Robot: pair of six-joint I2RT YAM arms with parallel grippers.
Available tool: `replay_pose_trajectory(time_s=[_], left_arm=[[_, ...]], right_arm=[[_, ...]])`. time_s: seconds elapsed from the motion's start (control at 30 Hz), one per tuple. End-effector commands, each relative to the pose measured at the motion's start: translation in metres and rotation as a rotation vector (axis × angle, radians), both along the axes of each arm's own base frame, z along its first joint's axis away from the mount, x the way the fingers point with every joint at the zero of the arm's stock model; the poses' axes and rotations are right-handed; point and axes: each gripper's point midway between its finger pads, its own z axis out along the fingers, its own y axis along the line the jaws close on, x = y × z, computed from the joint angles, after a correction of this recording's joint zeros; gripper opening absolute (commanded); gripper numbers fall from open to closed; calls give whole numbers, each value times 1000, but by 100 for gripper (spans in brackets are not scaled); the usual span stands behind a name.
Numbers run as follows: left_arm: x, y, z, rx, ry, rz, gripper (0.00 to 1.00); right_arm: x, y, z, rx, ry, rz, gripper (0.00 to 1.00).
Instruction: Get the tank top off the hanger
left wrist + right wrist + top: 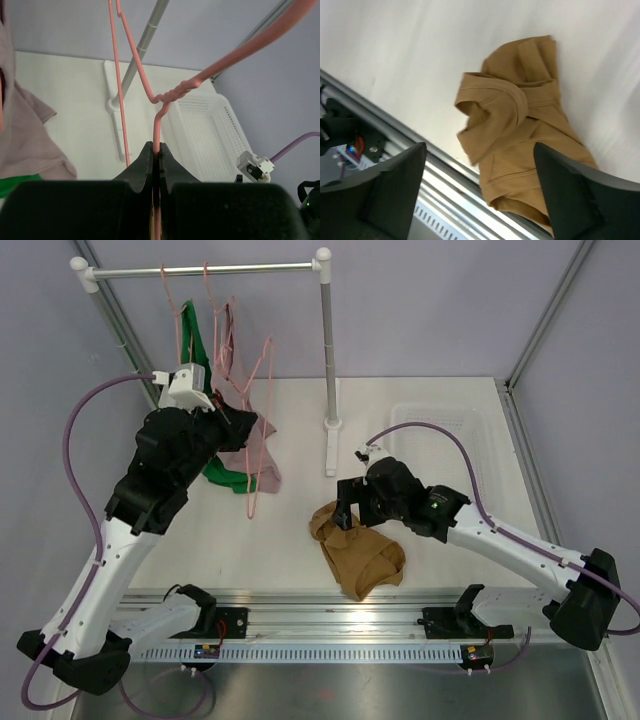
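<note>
The tan tank top (358,555) lies crumpled on the table near the front edge, off any hanger; it also shows in the right wrist view (520,135). My right gripper (350,505) hovers just above its far end, open and empty (479,150). My left gripper (240,425) is shut on the wire of a bare pink hanger (262,370), just below its twisted neck (170,95). In the left wrist view the gripper (156,150) pinches the wire tightly between its fingers.
A clothes rack bar (200,270) with its post (328,350) stands at the back. A green garment (192,335) and a mauve garment (250,455) hang on other pink hangers by my left gripper. A white basket (450,425) sits at the back right.
</note>
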Motion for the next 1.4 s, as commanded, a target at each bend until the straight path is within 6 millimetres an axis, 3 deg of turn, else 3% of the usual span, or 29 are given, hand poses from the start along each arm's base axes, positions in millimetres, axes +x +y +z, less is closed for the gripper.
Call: replay_pose_trajectory(time_s=[0.0, 0.13, 0.3, 0.43, 0.73, 0.83, 1.07, 1.37], left_arm=[[10, 7, 9, 52, 7, 53, 0], [26, 3, 7, 89, 36, 65, 0], [52, 0, 26, 159, 26, 97, 0], [74, -1, 41, 211, 10, 129, 0], [142, -17, 78, 211, -17, 147, 0], [154, -20, 91, 204, -55, 150, 0], [201, -28, 85, 180, -114, 162, 0], [248, -26, 64, 146, -112, 167, 0]], right_arm=[[24, -4, 18, 16, -101, -134, 100], [27, -15, 42, 24, -155, -165, 99], [18, -25, 71, 89, -216, -158, 100], [10, -29, 73, 116, -222, -137, 99], [13, -36, 74, 97, -246, -159, 99], [11, -37, 77, 110, -255, -155, 100], [3, -39, 77, 128, -254, -128, 100], [1, -34, 56, 141, -220, -118, 99]])
